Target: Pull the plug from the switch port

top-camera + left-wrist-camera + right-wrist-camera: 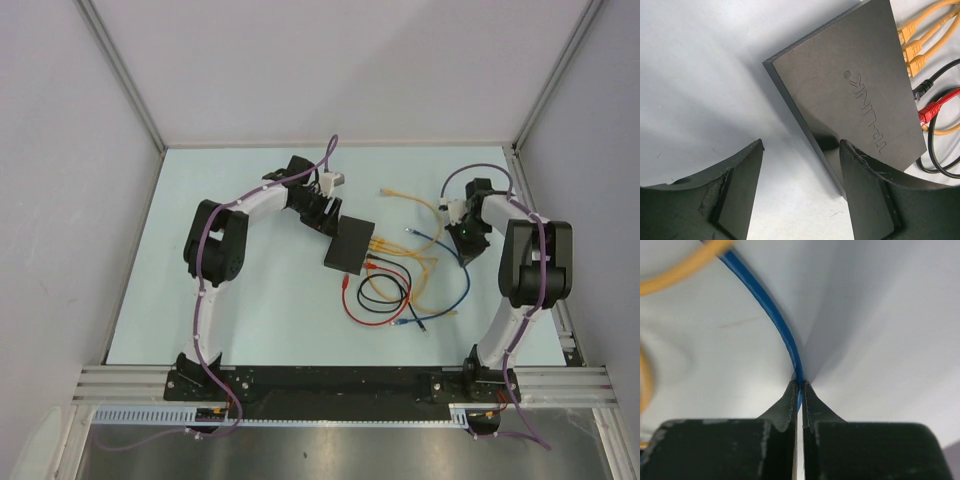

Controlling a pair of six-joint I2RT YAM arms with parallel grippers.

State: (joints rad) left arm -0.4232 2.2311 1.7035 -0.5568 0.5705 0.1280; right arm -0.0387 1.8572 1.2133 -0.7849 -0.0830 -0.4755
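Note:
The flat black switch (350, 250) lies mid-table and fills the upper right of the left wrist view (860, 85). Three orange plugs (912, 47), a black plug (922, 89) and a red plug (930, 111) sit in its sockets. My left gripper (322, 212) is open and empty at the switch's far-left end; in its own view (801, 145) one finger (867, 190) overlaps the switch's edge. My right gripper (462, 238) is right of the switch. It is shut (800, 385) on a thin blue cable (765, 300) that curves up and left from the fingertips.
Loose orange (425, 275), blue (440, 248), black and red (375, 300) cables coil on the table right of and in front of the switch. An orange cable (680, 275) crosses the right wrist view's top left. White enclosure walls border the table.

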